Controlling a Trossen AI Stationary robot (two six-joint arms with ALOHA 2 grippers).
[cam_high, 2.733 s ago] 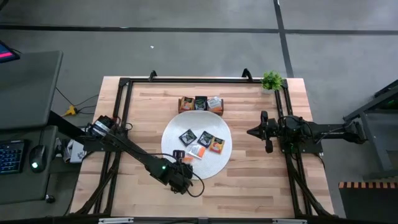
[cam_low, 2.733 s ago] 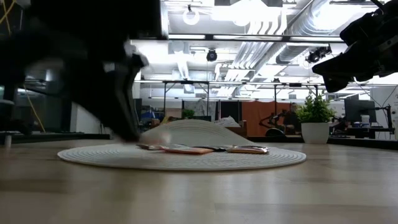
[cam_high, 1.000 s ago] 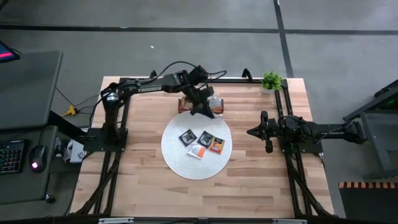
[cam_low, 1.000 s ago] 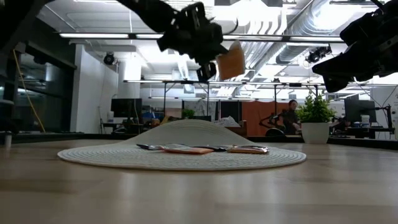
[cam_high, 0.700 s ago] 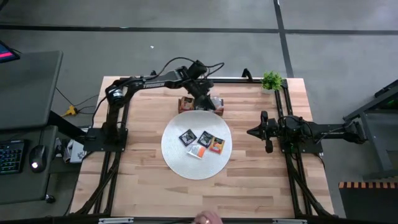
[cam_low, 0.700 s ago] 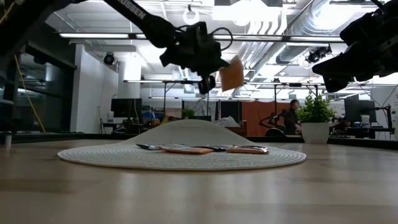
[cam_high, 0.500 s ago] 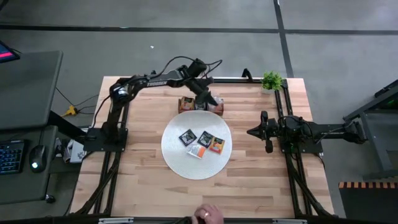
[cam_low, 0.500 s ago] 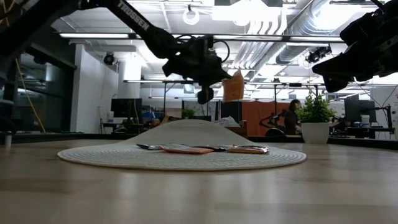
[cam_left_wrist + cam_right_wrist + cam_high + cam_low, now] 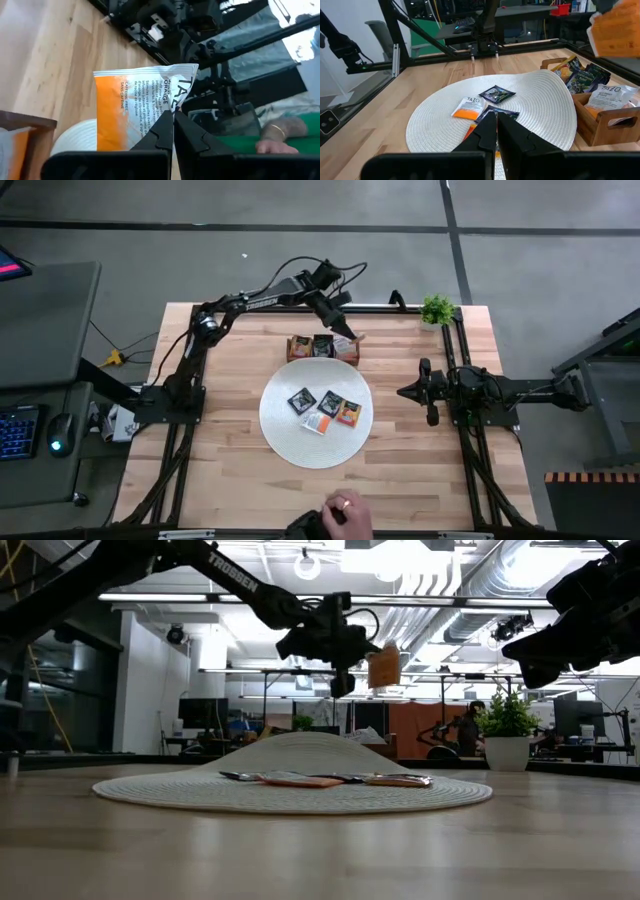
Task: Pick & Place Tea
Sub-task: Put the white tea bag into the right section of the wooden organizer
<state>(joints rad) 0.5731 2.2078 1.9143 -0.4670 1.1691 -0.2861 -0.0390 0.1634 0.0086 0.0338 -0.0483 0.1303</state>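
An orange-and-white tea sachet [image 9: 142,107] hangs pinched by one edge in the left tool [image 9: 345,333], which is clamped tight on it, in the air above the wooden tray [image 9: 323,348], over the tray's end nearest the potted plant [image 9: 437,309]; the low view shows the sachet [image 9: 383,668] well clear of the counter [image 9: 230,470], tilted a little off upright. The tray holds more sachets in its compartments, dark ones in the middle and white-and-orange ones at the end nearest the plant, and it sits just beyond the round white mat [image 9: 290,445], almost touching its far edge. On the mat lie four loose sachets [image 9: 325,409], two black, one orange and one orange-and-white, clustered near the mat's centre and partly overlapping. The left arm reaches up from its base, far off to the tray's side, in a long arc over the counter's far edge, its wrist bent so the tool points nearly level above the tray. The right tool [image 9: 407,392] has its fingers pressed together on nothing; that arm waits stretched out level and raised, on the plant's side of the mat. A person's hand [image 9: 340,514] shows at the counter's near edge, across the mat from the tray.
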